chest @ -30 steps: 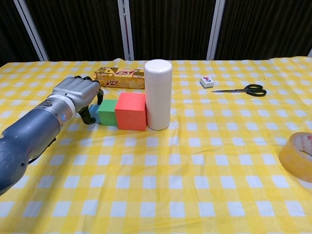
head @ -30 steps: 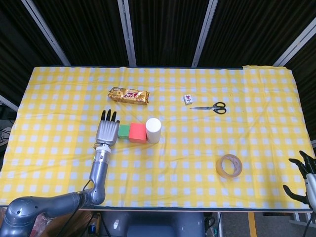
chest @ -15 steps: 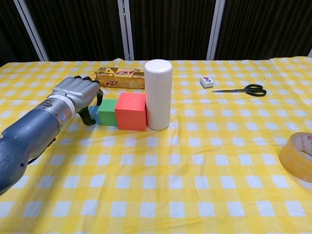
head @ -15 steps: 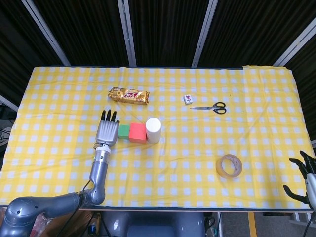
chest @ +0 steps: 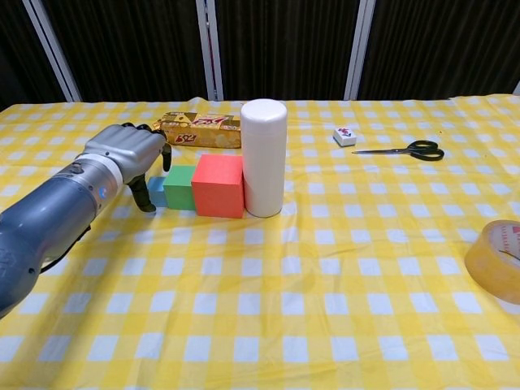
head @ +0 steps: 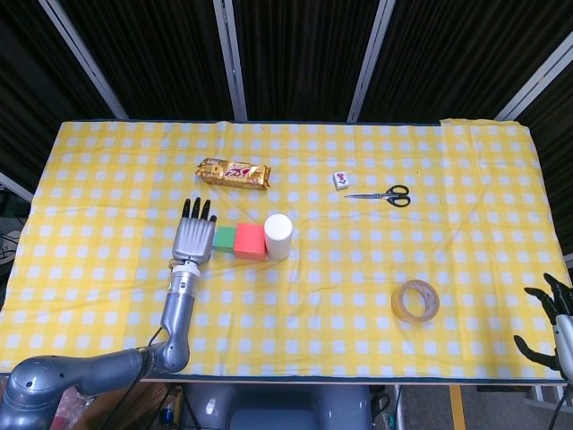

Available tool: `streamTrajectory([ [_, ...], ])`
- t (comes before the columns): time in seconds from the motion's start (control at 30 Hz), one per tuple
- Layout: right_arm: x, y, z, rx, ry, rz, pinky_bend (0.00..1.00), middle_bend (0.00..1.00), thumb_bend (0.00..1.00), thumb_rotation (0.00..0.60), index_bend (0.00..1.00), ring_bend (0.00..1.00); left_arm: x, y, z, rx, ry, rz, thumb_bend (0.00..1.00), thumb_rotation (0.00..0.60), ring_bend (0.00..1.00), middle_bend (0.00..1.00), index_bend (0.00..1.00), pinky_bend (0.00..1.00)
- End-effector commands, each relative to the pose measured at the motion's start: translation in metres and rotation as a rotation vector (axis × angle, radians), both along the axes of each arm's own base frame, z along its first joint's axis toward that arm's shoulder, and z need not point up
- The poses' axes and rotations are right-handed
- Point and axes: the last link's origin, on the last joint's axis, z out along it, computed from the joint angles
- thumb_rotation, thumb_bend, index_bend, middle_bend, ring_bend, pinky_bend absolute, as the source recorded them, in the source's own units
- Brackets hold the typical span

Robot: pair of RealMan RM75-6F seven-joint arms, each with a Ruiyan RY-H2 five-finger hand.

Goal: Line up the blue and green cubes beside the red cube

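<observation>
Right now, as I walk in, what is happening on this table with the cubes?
The robot's left hand rests over a small blue cube, mostly hidden by it, at the end of a row: blue cube, green cube, larger red cube, then a tall white cylinder. The hand is not gripping the blue cube. The right hand hangs open at the table's edge, holding nothing.
</observation>
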Motion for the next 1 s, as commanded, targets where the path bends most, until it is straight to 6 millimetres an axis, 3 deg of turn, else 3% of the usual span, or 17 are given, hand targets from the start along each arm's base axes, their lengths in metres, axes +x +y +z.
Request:
streamTrajectory([
  [0.03, 0.0, 0.0, 0.0, -0.001, 0.0, 0.0, 0.0, 0.0, 0.32, 0.6, 0.21, 0.0, 0.0, 0.0, 0.004, 0.003, 0.003, 0.0, 0.19, 0.6, 0.0, 0.03, 0.29, 0.0],
  [0.37, 0.0, 0.0, 0.0, 0.001, 0.001, -0.001, 0.0, 0.0, 0.32, 0.6, 0.21, 0.0, 0.006, -0.004, 0.036, 0.014, -0.078, 0.049, 0.19, 0.6, 0.0, 0.0, 0.21, 0.0],
  [0.57, 0.0, 0.001, 0.0, 0.002, -0.001, -0.004, 0.0, 0.0, 0.32, 0.6, 0.21, 0.0, 0.005, -0.035, 0.075, -0.069, -0.26, 0.151, 0.2, 0.6, 0.0, 0.0, 0.19, 0.0],
  [0.73, 0.0, 0.003, 0.002, -0.011, -0.002, -0.003, 0.0, 0.0, 0.32, 0.6, 0.21, 0.0, -0.026, -0.078, 0.114, -0.078, -0.228, 0.141, 0.22, 0.6, 0.0, 0.0, 0.19, 0.0],
  [1.0, 0.003, 0.004, 0.001, -0.023, 0.002, 0.015, 0.0, 0.0, 0.32, 0.6, 0.21, 0.0, -0.087, -0.132, 0.164, 0.102, -0.204, -0.01, 0.23, 0.6, 0.0, 0.0, 0.19, 0.0],
])
